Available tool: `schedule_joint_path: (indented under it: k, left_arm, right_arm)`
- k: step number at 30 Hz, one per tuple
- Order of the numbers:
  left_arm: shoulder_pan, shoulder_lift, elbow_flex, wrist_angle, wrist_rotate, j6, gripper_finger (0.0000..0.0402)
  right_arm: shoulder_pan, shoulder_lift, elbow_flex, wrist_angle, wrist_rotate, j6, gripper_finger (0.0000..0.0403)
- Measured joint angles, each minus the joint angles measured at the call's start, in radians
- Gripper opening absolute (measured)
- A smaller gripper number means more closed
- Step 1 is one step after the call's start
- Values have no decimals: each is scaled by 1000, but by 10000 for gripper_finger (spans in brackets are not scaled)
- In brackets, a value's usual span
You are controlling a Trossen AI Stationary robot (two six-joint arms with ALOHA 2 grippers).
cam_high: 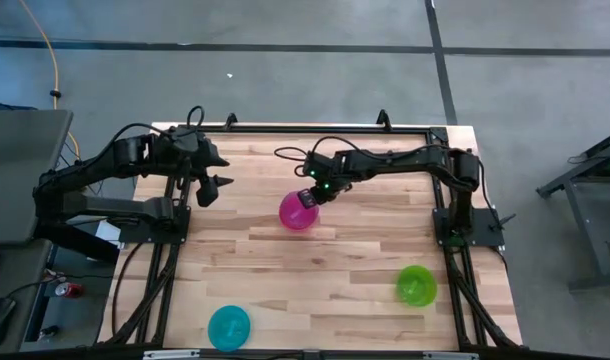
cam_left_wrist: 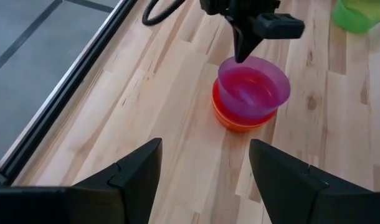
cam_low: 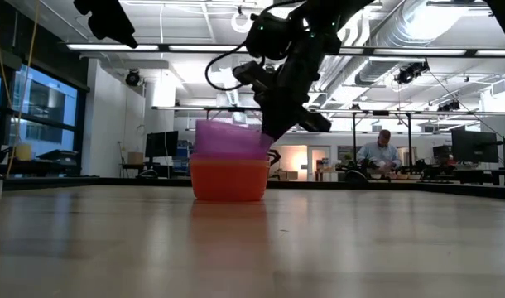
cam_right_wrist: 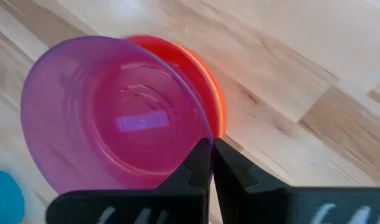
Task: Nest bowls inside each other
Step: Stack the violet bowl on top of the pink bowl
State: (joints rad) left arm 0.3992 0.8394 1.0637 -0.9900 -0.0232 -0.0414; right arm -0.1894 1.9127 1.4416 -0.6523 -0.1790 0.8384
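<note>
Right end effector pinched shut at table centre; left end effector hovers open.

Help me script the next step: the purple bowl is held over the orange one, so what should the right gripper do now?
Probably lower it in, then open and lift away: the right gripper pinches the purple bowl rim, not yet seated in the orange bowl.

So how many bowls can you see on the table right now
4. A purple bowl is tilted over an orange bowl mid-table, pinched at its rim by the right gripper. A green bowl and a cyan bowl stand apart. Others may be hidden inside them.
</note>
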Motion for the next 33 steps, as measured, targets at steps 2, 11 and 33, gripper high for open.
schedule_joint_path:
  k: [2, 11, 33]
  left_arm:
    - [0, 0, 0, 0, 0, -1, 230]
    - [0, 0, 0, 3, -5, -3, 230]
    - [0, 0, 0, 3, -7, -22, 230]
  right_arm:
    - [2, 9, 0, -5, -6, -1, 0]
    - [21, 15, -1, -127, -5, -21, 0]
    - [22, 14, 32, -124, -30, -41, 63]
